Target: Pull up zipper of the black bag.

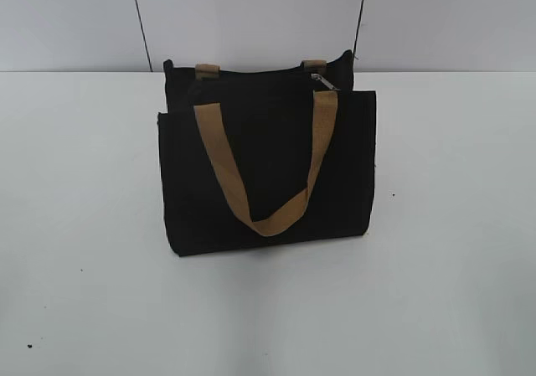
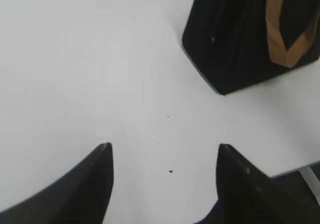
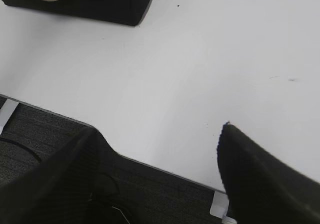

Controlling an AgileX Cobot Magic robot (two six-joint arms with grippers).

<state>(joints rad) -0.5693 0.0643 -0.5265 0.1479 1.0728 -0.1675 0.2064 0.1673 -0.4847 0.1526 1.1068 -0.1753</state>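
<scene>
The black bag [image 1: 268,167] stands upright in the middle of the white table, its tan handle hanging down its front. The silver zipper pull [image 1: 323,81] sits on the bag's top at the right end. Neither arm shows in the exterior view. In the left wrist view my left gripper [image 2: 165,149] is open and empty above bare table, with the bag's lower corner [image 2: 235,39] ahead to the right. In the right wrist view my right gripper [image 3: 157,131] is open and empty over the table's front edge, with the bag's base [image 3: 100,4] far ahead at the upper left.
The white table [image 1: 444,267] stretches wide around the bag. Its front edge [image 3: 165,171] shows in the right wrist view, with dark floor below. A grey wall stands behind the table.
</scene>
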